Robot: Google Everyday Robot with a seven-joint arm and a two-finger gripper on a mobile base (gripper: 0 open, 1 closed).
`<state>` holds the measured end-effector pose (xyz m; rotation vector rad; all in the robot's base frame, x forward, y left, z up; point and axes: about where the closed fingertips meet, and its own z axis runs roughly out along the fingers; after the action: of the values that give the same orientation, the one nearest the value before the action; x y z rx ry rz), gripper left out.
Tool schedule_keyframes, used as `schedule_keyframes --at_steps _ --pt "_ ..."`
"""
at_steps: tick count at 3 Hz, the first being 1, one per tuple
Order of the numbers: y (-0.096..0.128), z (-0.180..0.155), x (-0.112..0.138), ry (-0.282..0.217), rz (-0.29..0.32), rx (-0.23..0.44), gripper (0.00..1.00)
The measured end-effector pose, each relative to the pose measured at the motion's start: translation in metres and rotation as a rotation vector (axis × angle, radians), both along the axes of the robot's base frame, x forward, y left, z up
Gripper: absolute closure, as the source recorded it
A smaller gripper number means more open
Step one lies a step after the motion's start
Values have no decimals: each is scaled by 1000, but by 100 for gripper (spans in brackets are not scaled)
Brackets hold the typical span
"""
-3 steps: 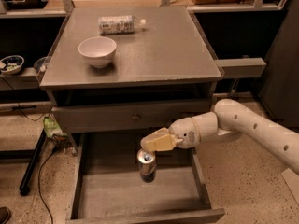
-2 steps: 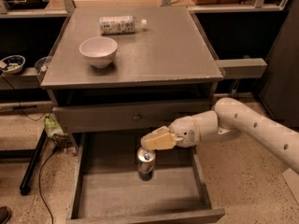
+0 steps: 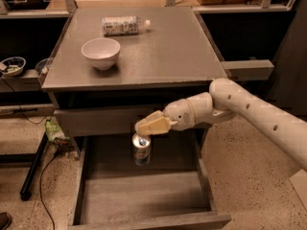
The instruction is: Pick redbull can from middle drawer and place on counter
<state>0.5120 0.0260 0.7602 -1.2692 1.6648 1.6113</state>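
white bowl point(image 3: 100, 52): on the desk point(image 3: 182, 56), up and left of the gripper point(image 3: 149, 126), well apart.
clear bottle point(image 3: 122, 25): on its side, beyond the bowl.
redbull can point(image 3: 141, 150): upright over the open middle drawer point(image 3: 144, 195), held in the gripper.
fingers: clamped on the can's top.
progress: I judge the can already lifted a little; the rest of the raise and the placing on the desk remain.
room: speckled floor point(image 3: 249, 166), dark shelving around.

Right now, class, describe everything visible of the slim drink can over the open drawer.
The slim metal redbull can is held upright over the back half of the wide grey wooden middle drawer. Shiny silver top, darker bluish-silver sides. The cream gripper is closed around its top.
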Motion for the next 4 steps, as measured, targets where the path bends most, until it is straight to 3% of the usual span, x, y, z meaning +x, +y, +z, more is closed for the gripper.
schedule_keyframes --at_steps 2,4 --pt "19 37 34 -66 34 -36 100" --pt "-1 38 42 -61 -9 -69 100"
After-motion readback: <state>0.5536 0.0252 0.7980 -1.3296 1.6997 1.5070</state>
